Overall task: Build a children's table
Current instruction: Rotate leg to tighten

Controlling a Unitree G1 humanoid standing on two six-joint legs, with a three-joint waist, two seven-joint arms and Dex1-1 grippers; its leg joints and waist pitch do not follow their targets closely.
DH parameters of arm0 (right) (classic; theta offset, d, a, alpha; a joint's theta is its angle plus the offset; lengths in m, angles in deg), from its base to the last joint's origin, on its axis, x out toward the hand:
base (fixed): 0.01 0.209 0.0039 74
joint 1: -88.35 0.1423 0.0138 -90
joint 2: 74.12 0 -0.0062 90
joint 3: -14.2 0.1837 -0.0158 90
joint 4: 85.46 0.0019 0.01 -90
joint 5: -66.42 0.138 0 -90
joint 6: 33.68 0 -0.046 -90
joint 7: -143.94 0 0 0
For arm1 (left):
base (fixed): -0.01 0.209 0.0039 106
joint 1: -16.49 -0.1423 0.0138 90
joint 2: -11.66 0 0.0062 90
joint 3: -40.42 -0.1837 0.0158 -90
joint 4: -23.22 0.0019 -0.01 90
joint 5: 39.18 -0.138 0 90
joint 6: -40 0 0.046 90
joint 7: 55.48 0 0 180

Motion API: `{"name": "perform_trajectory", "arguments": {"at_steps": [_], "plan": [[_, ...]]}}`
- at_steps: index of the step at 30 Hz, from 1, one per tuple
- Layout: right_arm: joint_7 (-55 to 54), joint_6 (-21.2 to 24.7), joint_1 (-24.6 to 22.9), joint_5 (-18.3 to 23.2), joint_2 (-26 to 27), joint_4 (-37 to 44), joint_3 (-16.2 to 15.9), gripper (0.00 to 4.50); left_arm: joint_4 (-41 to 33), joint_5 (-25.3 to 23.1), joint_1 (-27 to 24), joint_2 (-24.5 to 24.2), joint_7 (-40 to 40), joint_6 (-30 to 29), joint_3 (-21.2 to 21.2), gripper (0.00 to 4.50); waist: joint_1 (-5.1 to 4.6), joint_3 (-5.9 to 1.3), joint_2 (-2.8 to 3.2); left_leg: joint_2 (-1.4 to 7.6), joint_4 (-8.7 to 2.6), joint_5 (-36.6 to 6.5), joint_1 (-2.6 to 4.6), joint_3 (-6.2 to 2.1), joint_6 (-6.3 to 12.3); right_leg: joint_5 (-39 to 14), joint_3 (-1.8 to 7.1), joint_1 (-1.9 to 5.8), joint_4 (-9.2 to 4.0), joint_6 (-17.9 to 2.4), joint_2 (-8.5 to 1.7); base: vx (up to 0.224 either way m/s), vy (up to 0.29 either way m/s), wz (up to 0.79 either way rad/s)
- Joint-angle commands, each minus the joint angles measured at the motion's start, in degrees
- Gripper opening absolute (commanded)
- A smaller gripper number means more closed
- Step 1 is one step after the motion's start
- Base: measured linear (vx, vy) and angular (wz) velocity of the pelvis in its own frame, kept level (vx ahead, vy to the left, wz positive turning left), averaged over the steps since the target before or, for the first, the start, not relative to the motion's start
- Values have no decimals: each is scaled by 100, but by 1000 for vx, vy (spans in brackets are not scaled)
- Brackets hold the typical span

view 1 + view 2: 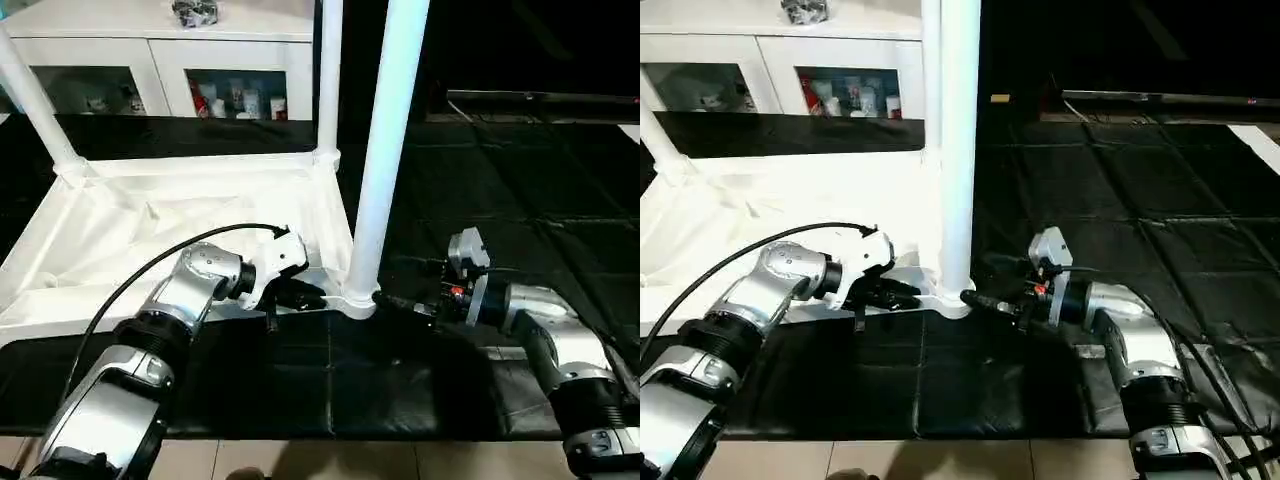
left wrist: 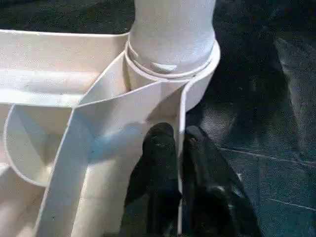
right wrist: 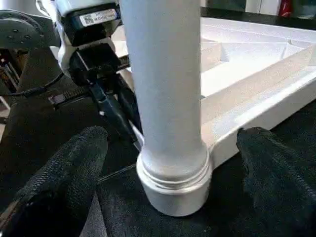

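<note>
A black padded mat (image 1: 480, 190), marked into squares by seams, is spread over the floor. On its left part the children's table (image 1: 120, 240) is laid upside down, its ribbed underside turned up and its near right corner socket resting on the mat. Pale floor tiles (image 1: 350, 460) are seen along the near edge of the mat, and a white strip (image 1: 1252, 140) at the far right.

Table top (image 1: 120, 230) and legs (image 1: 385, 130): plain white throughout. Floor mat (image 1: 500, 180): black, with a grid of seams. Forearms (image 1: 110, 400): silver. Fingers (image 3: 74, 168): black, textured. Cabinet (image 1: 150, 45): white, glass doors.
</note>
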Motion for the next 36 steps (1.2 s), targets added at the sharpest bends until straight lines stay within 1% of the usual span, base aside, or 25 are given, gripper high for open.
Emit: {"name": "perform_trajectory", "arguments": {"at_steps": [1, 3, 4, 6, 7, 8, 10, 11, 12, 13, 14, 15, 17, 18, 19, 23, 24, 25, 26, 28, 29, 30, 32, 34, 36], "plan": [[110, 15, 16, 15, -76, 29, -114, 450, -91, -3, 29, -115, 355, -25, -113, 9, -1, -416, 33, 161, -358, -1244, 43, -36, 227, -1187, 296, 356, -443, -1124, -366, 0, 0, 0], [243, 1, 126, 24, -80, -44, -150, 450, -191, 50, -20, -171, 585, 12, -145, 9, -9, -427, 27, 160, -353, -1181, 38, -37, 250, -1074, 297, 363, -425, -1164, -367, 0, 0, 0], [302, 10, 180, 40, -75, -79, -160, 450, -232, 88, -42, -188, 687, 24, -148, 9, -19, -431, 38, 164, -348, -1115, 35, -34, 272, -933, 300, 357, -408, -1208, -360, 0, 0, 0], [489, -31, 350, 53, -39, -206, -216, 450, -376, 119, -112, -278, 957, 82, -225, 9, -31, -435, 33, 174, -342, -1061, 32, -32, 317, -707, 299, 356, -369, -1340, -360, 0, 0, 0], [549, -67, 411, 42, -23, -257, -244, 450, -425, 106, -138, -318, 1041, 118, -269, 9, -32, -433, 35, 174, -341, -1075, 43, -25, 317, -716, 300, 346, -374, -1350, -356, 0, 0, 0], [692, -141, 489, 24, 10, -329, -311, 450, -503, 100, -184, -381, 1177, 153, -327, 9, -27, -429, 7, 174, -337, -1112, 50, -14, 322, -775, 304, 345, -383, -1347, -361, 0, 0, 0], [967, -207, 563, -11, 32, -407, -451, 450, -590, 87, -238, -467, 1346, 212, -396, 9, -15, -429, 17, 183, -342, -1135, 51, -23, 321, -864, 304, 344, -371, -1356, -375, 0, 0, 0], [1208, -253, 606, -67, 37, -466, -598, 450, -646, 66, -276, -536, 1473, 281, -446, 9, -13, -414, -3, 188, -350, -1221, 62, -15, 305, -1067, 309, 327, -396, -1294, -373, 0, 0, 0], [1309, -269, 619, -98, 39, -493, -669, 450, -669, 55, -292, -568, 1525, 317, -467, 9, -2, -402, 25, 196, -360, -1291, 81, -12, 282, -1198, 319, 307, -416, -1268, -379, 0, 0, 0], [1413, -250, 648, -120, 55, -532, -740, 450, -718, 52, -318, -614, 1598, 342, -493, 9, -1, -399, -10, 196, -363, -1306, 79, -12, 269, -1238, 318, 308, -416, -1262, -377, 0, 0, 0], [1489, -240, 673, -131, 68, -570, -790, 431, -758, 49, -339, -646, 1662, 354, -508, 2, 7, -401, 6, 202, -368, -1325, 80, -22, 251, -1272, 317, 313, -408, -1261, -380, 0, 0, 0], [1602, -214, 731, -135, 109, -639, -854, 411, -815, 42, -379, -700, 1756, 394, -537, 0, 8, -397, -18, 211, -380, -1362, 74, -29, 220, -1349, 321, 307, -395, -1245, -386, 0, 0, 0], [1761, -171, 812, -135, 161, -721, -942, 411, -921, 39, -445, -778, 1872, 431, -579, 0, -8, -392, -21, 214, -392, -1425, 63, -37, 190, -1459, 322, 310, -393, -1214, -394, 0, 0, 0], [1807, -160, 834, -137, 175, -742, -969, 392, -952, 40, -462, -798, 1899, 436, -589, 0, -12, -392, -18, 213, -393, -1433, 69, -30, 188, -1480, 325, 306, -409, -1198, -393, 0, 0, 0], [1882, -144, 872, -142, 197, -779, -1013, 378, -1010, 43, -494, -833, 1945, 435, -605, 0, -8, -392, -46, 212, -384, -1406, 82, -24, 186, -1467, 334, 296, -405, -1194, -393, 0, 0, 0], [1944, -205, 947, -201, 276, -882, -1098, 360, -1142, 47, -565, -898, 2002, 406, -628, 0, 4, -398, -42, 212, -380, -1256, 77, -17, 200, -1367, 342, 290, -389, -1192, -392, 0, 0, 0], [1951, -237, 983, -225, 311, -945, -1114, 334, -1196, 51, -590, -919, 2019, 387, -634, 0, 0, -400, -43, 210, -382, -1251, 69, -20, 190, -1327, 340, 295, -378, -1216, -393, 0, 0, 0], [1955, -252, 1001, -236, 329, -977, -1122, 326, -1222, 54, -602, -928, 2027, 379, -637, 0, 0, -402, -57, 210, -380, -1247, 70, -18, 184, -1322, 337, 295, -377, -1222, -395, 0, 0, 0], [1955, -252, 1001, -236, 329, -977, -1122, 326, -1222, 54, -602, -928, 2027, 379, -637, 0, -1, -398, -50, 205, -380, -1245, 65, -17, 181, -1329, 338, 295, -378, -1216, -392, 0, 0, 0], [2005, -296, 1064, -242, 363, -1095, -1143, 302, -1294, 63, -632, -954, 2052, 351, -643, 0, -5, -404, -53, 207, -380, -1240, 63, -23, 169, -1347, 338, 300, -365, -1212, -399, 0, 0, 0], [2049, -328, 1112, -247, 392, -1185, -1164, 302, -1347, 71, -654, -974, 2071, 333, -647, 0, -4, -404, -51, 206, -380, -1237, 67, -19, 174, -1343, 338, 298, -375, -1208, -396, 0, 0, 0], [2096, -337, 1147, -248, 416, -1246, -1185, 282, -1370, 71, -661, -985, 2080, 322, -649, 0, -7, -405, -45, 207, -374, -1259, 73, -15, 179, -1326, 338, 290, -370, -1227, -395, 0, 0, 0], [2164, -368, 1210, -258, 478, -1371, -1219, 282, -1396, 59, -661, -997, 2072, 302, -667, 0, -13, -397, -41, 208, -382, -1278, 66, -18, 184, -1337, 336, 295, -377, -1223, -386, 0, 0, 0], [2166, -394, 1239, -269, 524, -1441, -1236, 247, -1410, 60, -653, -990, 2059, 271, -675, 0, -17, -401, -36, 206, -382, -1293, 72, -20, 164, -1360, 336, 296, -378, -1233, -391, 0, 0, 0], [2156, -404, 1250, -274, 551, -1470, -1242, 243, -1411, 60, -648, -987, 2053, 258, -678, 0, -19, -400, -36, 208, -384, -1296, 73, -21, 159, -1360, 338, 295, -373, -1233, -387, 0, 0, 0]]}}
